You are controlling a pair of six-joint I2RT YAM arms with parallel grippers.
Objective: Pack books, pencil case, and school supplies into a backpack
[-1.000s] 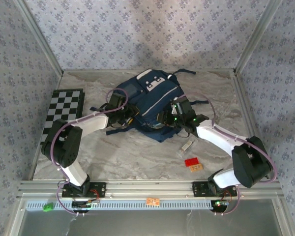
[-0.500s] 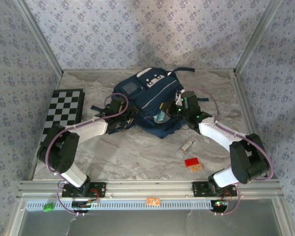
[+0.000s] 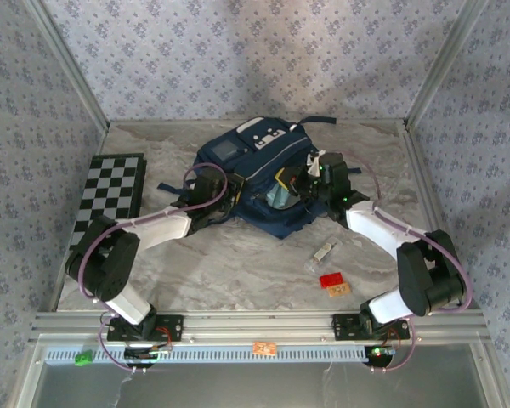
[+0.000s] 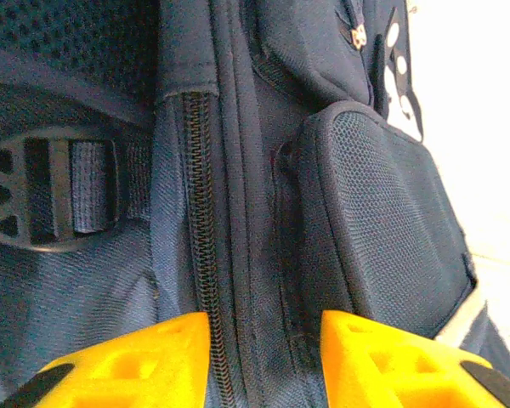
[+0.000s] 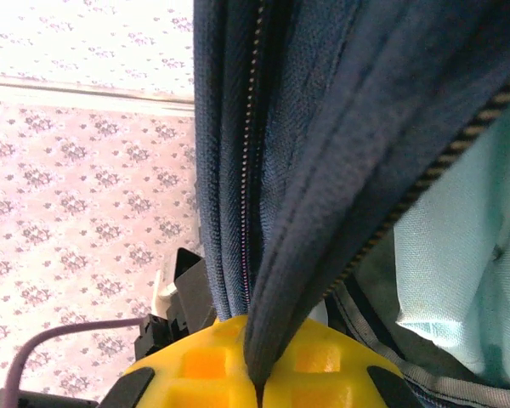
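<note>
Right wrist: right gripper point(image 5: 257, 374) clamped tight on the opening rim of the backpack point(image 5: 323, 127), pencil case point(image 5: 459, 280) inside behind it. Left gripper point(image 4: 265, 340) narrow, straddling the zip seam; I can't tell if it bites. Backpack lies on the table point(image 3: 238, 263) between both arms. I reckon it's limp cloth, sags when lifted, so grip the stiffer zipper edge, not loose panel
</note>
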